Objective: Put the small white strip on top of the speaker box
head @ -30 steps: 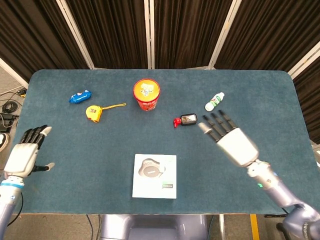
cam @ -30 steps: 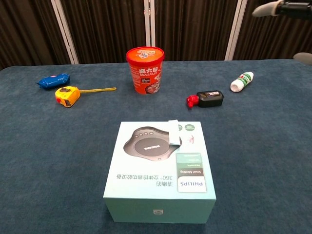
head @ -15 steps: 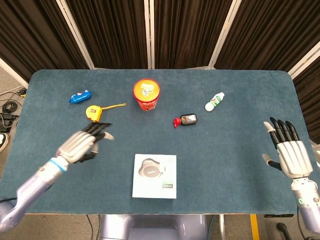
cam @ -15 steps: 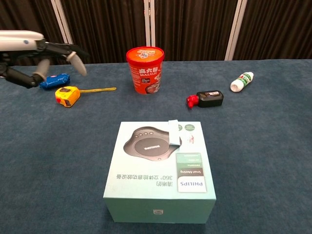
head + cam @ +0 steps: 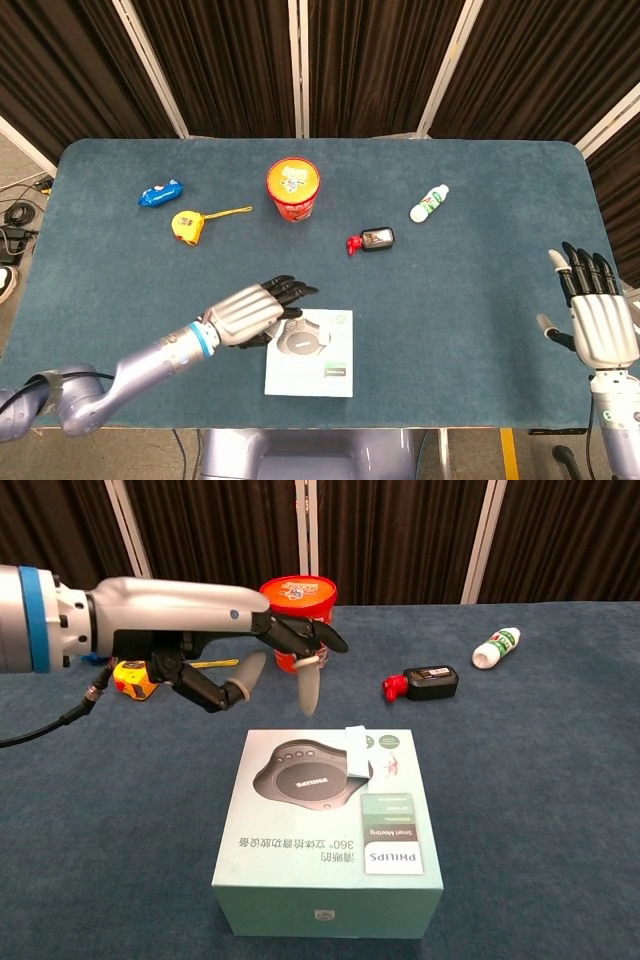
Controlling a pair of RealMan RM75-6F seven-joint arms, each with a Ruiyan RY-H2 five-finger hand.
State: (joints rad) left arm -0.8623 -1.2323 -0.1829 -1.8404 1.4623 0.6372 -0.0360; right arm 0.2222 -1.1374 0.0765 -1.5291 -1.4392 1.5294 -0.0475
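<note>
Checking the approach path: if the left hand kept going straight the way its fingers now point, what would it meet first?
Probably the small white strip on the speaker box. The left hand is open above the box's far-left corner, fingers aimed across its top toward the strip. Its height above the box is unclear, so it might pass over.

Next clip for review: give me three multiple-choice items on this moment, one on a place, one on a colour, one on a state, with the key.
1. Where is the small white strip?
A. on the speaker box
B. beside the tape measure
C. in the left hand

2. What colour is the noodle cup's wall?
A. blue
B. red
C. green

3. How is the right hand?
A. holding the bottle
B. pressing the box
C. open, holding nothing

Key: 1 A, the small white strip lies on the speaker box lid, the left hand above it. 2 B, the noodle cup is red. 3 C, the right hand shows spread fingers near the table's edge.
</note>
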